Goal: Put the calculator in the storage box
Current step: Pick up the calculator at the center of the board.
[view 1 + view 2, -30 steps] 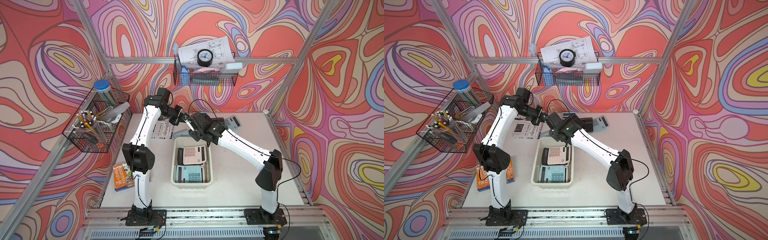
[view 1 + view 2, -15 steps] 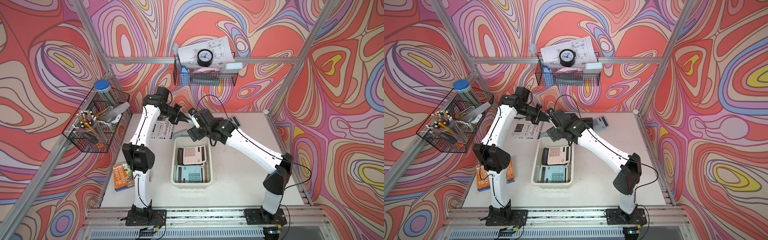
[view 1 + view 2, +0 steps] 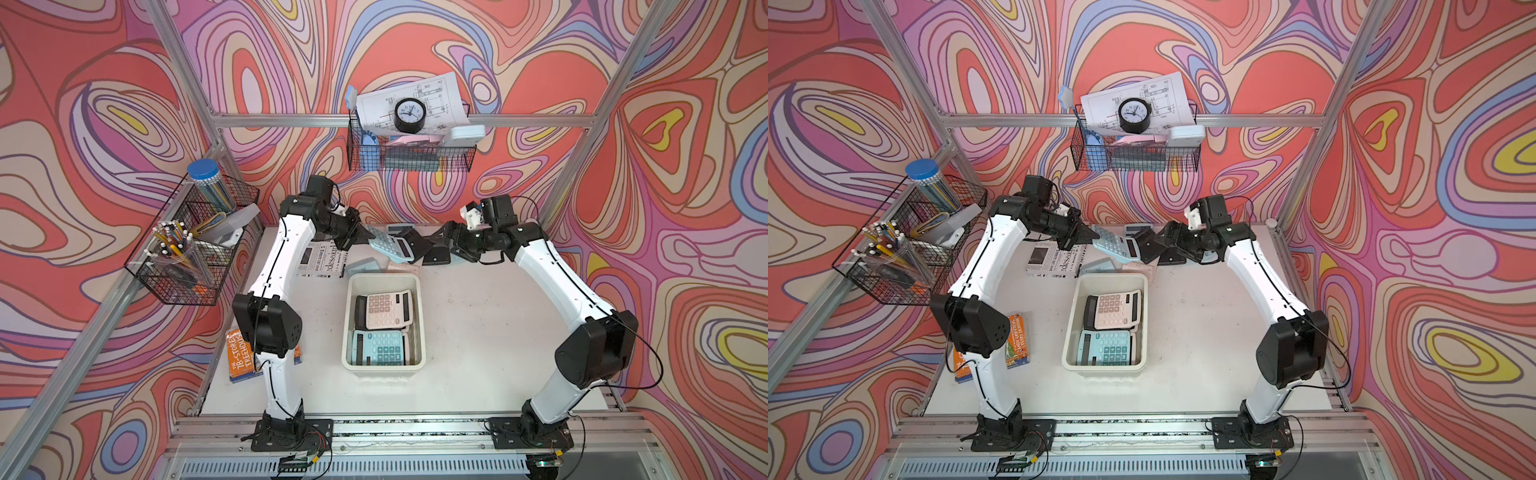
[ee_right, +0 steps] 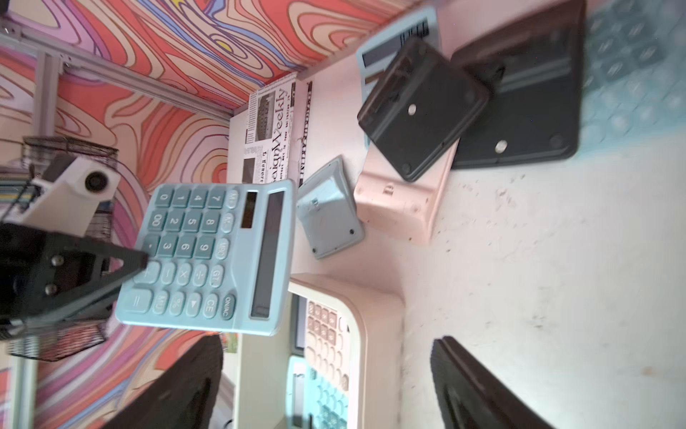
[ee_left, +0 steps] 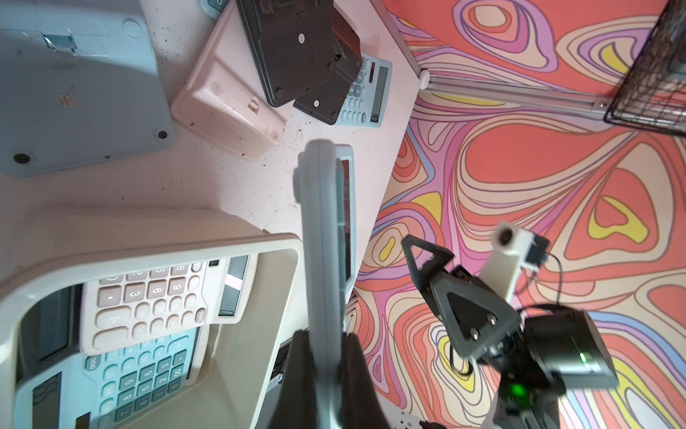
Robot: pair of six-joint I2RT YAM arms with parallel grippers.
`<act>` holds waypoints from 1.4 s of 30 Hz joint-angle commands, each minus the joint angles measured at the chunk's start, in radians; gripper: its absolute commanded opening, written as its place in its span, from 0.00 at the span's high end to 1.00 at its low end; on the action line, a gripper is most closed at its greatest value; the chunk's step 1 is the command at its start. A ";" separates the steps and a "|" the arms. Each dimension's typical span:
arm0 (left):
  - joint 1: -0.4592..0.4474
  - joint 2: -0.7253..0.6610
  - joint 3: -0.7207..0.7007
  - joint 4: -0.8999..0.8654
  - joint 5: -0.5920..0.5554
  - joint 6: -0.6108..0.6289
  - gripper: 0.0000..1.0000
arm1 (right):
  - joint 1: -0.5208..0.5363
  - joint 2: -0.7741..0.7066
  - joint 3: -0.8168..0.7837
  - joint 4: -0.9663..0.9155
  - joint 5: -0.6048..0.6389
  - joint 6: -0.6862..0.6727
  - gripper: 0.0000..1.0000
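Note:
A light-blue calculator (image 3: pixel 390 247) (image 3: pixel 1115 245) hangs tilted in the air just behind the far end of the storage box (image 3: pixel 384 277) (image 3: pixel 1113 276). My left gripper (image 3: pixel 365 237) (image 5: pixel 323 341) is shut on the calculator's (image 5: pixel 323 260) key end. My right gripper (image 3: pixel 428 249) (image 4: pixel 328 345) stands open just right of the calculator (image 4: pixel 208 256), with nothing between its fingers. The cream-white storage box (image 5: pixel 148 252) (image 4: pixel 371 297) holds a pink calculator (image 3: pixel 386 309) and a light-blue one (image 3: pixel 380 349).
Loose calculators lie at the back: two black ones (image 4: pixel 419 111), a pink one (image 4: pixel 397 208) and a blue-grey one (image 4: pixel 326 211), all face down. A newspaper (image 3: pixel 320 259) lies back left, a book (image 3: pixel 241 355) front left. Wire baskets hang on the left (image 3: pixel 191 245) and back (image 3: pixel 409 153) walls.
My right gripper has opened, let go of the calculator and drawn back to the right. The left gripper keeps hold of the calculator in about the same place.

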 commanded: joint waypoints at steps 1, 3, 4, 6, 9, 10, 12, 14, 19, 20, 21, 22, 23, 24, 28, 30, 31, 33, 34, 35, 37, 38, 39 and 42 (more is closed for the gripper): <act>0.002 -0.086 -0.099 0.195 0.075 0.026 1.00 | -0.044 0.013 -0.071 0.222 -0.283 0.234 0.13; 0.002 -0.115 -0.157 0.257 0.098 0.012 1.00 | -0.062 0.039 -0.098 0.316 -0.349 0.320 0.17; 0.002 -0.125 -0.175 0.278 0.105 0.007 1.00 | -0.064 0.048 -0.095 0.334 -0.372 0.343 0.18; 0.002 -0.137 -0.202 0.315 0.126 -0.007 1.00 | -0.064 0.101 -0.079 0.376 -0.414 0.384 0.21; -0.001 -0.141 -0.227 0.346 0.157 -0.028 1.00 | -0.064 0.137 -0.063 0.435 -0.448 0.428 0.23; -0.003 -0.144 -0.238 0.356 0.163 -0.034 1.00 | -0.064 0.148 -0.059 0.454 -0.457 0.440 0.23; -0.010 -0.149 -0.255 0.378 0.175 -0.051 1.00 | -0.065 0.166 -0.058 0.490 -0.474 0.467 0.24; -0.018 -0.150 -0.268 0.396 0.185 -0.064 1.00 | -0.063 0.182 -0.057 0.522 -0.480 0.484 0.25; -0.024 -0.147 -0.275 0.396 0.189 -0.061 1.00 | -0.058 0.218 -0.049 0.612 -0.517 0.535 0.36; -0.024 -0.147 -0.276 0.397 0.189 -0.060 1.00 | -0.056 0.224 -0.045 0.629 -0.525 0.544 0.39; -0.024 -0.145 -0.277 0.396 0.190 -0.061 1.00 | -0.053 0.230 -0.039 0.628 -0.526 0.544 0.40; -0.024 -0.145 -0.279 0.396 0.190 -0.061 1.00 | -0.049 0.235 -0.029 0.628 -0.531 0.545 0.40; -0.024 -0.142 -0.280 0.398 0.191 -0.061 1.00 | -0.044 0.240 -0.021 0.629 -0.539 0.543 0.41; -0.024 -0.140 -0.281 0.398 0.190 -0.061 1.00 | -0.039 0.243 -0.016 0.628 -0.545 0.543 0.42; -0.025 -0.136 -0.280 0.401 0.190 -0.063 1.00 | -0.025 0.240 -0.026 0.638 -0.572 0.541 0.51; -0.024 -0.136 -0.283 0.402 0.189 -0.064 1.00 | -0.025 0.230 -0.047 0.649 -0.575 0.542 0.59; -0.024 -0.137 -0.286 0.404 0.189 -0.064 1.00 | -0.025 0.223 -0.058 0.653 -0.578 0.546 0.61; -0.025 -0.142 -0.301 0.420 0.187 -0.073 1.00 | -0.025 0.216 -0.070 0.656 -0.581 0.546 0.62; -0.024 -0.145 -0.311 0.431 0.189 -0.080 1.00 | -0.024 0.214 -0.075 0.658 -0.584 0.546 0.62; -0.024 -0.146 -0.319 0.441 0.190 -0.087 1.00 | -0.022 0.213 -0.077 0.659 -0.587 0.547 0.62; -0.024 -0.146 -0.324 0.446 0.191 -0.090 1.00 | -0.021 0.216 -0.075 0.657 -0.598 0.546 0.62; -0.024 -0.145 -0.324 0.446 0.190 -0.090 1.00 | -0.020 0.215 -0.074 0.657 -0.601 0.544 0.62; -0.024 -0.146 -0.323 0.447 0.191 -0.089 1.00 | -0.019 0.214 -0.075 0.652 -0.603 0.541 0.63; -0.024 -0.145 -0.326 0.450 0.190 -0.091 1.00 | -0.012 0.210 -0.077 0.629 -0.609 0.524 0.64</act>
